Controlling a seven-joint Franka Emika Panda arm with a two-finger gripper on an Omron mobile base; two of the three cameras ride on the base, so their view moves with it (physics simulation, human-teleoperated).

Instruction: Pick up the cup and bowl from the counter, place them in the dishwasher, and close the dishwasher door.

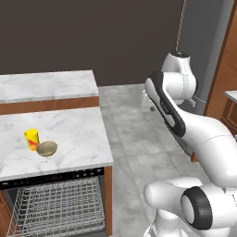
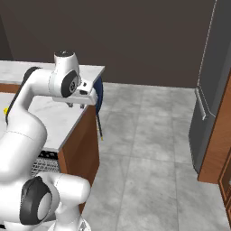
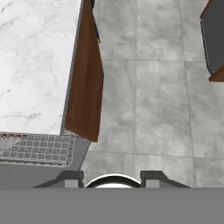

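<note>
Hand view: gripper [image 3: 112,176] fingers apart, empty, above floor [image 3: 148,96].

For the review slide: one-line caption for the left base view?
Yellow cup and olive-tan bowl sit side by side on the marble counter above the dishwasher's grey wire rack.

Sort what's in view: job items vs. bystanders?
Job:
- cup, on the counter
- bowl, beside the cup
- dishwasher, wire rack showing under the counter
- gripper, jaws apart, holding nothing, over the floor

Bystanders:
- higher marble slab
- grey fridge
- floor tiles
</note>
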